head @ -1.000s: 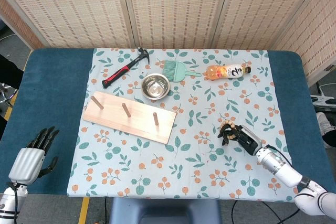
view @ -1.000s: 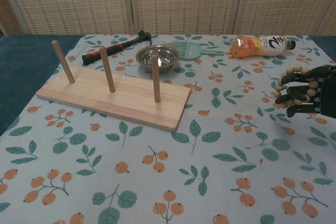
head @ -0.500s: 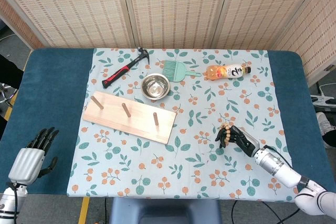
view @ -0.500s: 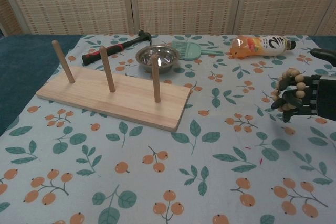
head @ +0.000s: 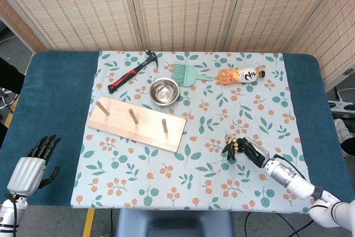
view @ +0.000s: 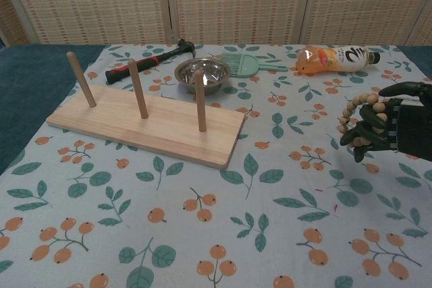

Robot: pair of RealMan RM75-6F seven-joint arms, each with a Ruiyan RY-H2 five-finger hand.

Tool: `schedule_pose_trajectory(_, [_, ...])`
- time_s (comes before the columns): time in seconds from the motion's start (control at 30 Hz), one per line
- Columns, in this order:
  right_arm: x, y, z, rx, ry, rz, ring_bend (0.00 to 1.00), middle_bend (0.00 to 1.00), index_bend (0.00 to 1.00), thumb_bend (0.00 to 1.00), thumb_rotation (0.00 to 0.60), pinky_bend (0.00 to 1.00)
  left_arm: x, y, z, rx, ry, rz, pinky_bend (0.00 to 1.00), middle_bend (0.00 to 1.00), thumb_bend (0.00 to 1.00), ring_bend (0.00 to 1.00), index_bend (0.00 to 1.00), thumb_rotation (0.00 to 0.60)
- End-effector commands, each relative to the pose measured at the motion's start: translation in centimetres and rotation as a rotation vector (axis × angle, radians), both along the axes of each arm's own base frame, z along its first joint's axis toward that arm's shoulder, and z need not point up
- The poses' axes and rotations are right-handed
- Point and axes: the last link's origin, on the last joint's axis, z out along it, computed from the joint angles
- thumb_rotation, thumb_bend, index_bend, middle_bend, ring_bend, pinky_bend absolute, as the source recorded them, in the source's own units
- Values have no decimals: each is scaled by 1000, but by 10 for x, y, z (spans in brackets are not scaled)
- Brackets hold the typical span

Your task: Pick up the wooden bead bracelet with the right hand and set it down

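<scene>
My right hand [head: 247, 151] [view: 382, 126] holds the wooden bead bracelet [head: 232, 144] [view: 352, 110], its dark fingers curled through the loop of pale beads. It hangs a little above the flowered cloth [head: 211, 120] at the right front of the table. In the chest view part of the bracelet arcs up over the fingers. My left hand [head: 29, 166] is held up at the front left over the blue table cover, fingers apart and holding nothing. The chest view does not show it.
A wooden board with three upright pegs [head: 136, 124] [view: 147, 123] lies left of centre. Behind it stand a steel bowl [head: 164, 91] [view: 200, 72], a hammer [head: 132, 71], a green brush [head: 187, 74] and a lying orange bottle [head: 240, 75] [view: 333, 58].
My right hand has carried the bracelet leftward and toward the front edge of the table. The left hand has stayed put.
</scene>
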Motion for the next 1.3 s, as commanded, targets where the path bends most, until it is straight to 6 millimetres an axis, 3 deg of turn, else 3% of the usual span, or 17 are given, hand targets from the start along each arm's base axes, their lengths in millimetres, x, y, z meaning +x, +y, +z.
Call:
schedule_pose_trajectory(0.03, [0, 0, 0, -5, 1, -5, 380, 721, 734, 603, 33, 455, 0, 0, 0, 0, 0, -1, 305, 51, 445, 44, 0, 600])
schedule_pose_trajectory(0.2, [-2, 0, 1, -15, 7, -14, 387, 732, 757, 730, 34, 455, 0, 0, -1, -3, 1, -3, 305, 52, 446, 44, 0, 600])
schedule_pose_trajectory(0.43, [-4, -2, 6, -26, 16, -22, 399, 749, 782, 1000, 101, 455, 1, 0, -2, -6, 4, -3, 305, 52, 446, 44, 0, 600])
schedule_pose_trajectory(0.7, [-10, -2, 9, -58, 37, -31, 400, 751, 778, 1000, 234, 455, 2, 2, -5, -13, 4, -9, 305, 51, 446, 43, 0, 600])
schedule_pose_trajectory(0.9, [-14, -1, 13, -85, 52, -34, 380, 751, 636, 1000, 382, 448, 4, 3, -8, -22, 4, -15, 305, 52, 445, 44, 0, 600])
schedule_pose_trajectory(1.0, [-15, -1, 14, -93, 50, -43, 356, 743, 573, 1000, 365, 445, 4, 3, -8, -22, 4, -15, 305, 52, 445, 44, 0, 600])
schedule_pose_trajectory(1.07, [-15, -1, 14, -83, 47, -50, 353, 736, 563, 998, 283, 444, 4, 3, -8, -22, 5, -14, 305, 52, 446, 44, 0, 600])
schedule_pose_trajectory(1.13, [-15, -1, 13, -70, 49, -46, 353, 735, 561, 878, 200, 444, 4, 3, -8, -21, 5, -14, 305, 52, 446, 44, 0, 600])
schedule_pose_trajectory(1.23, [-15, 1, 11, -59, 50, -41, 353, 735, 572, 573, 169, 444, 3, 2, -7, -18, 4, -12, 305, 53, 446, 44, 0, 600])
schedule_pose_trajectory(1.3, [-15, 1, 8, -54, 54, -37, 354, 735, 581, 446, 166, 444, 3, 2, -6, -17, 3, -11, 305, 56, 444, 44, 0, 600])
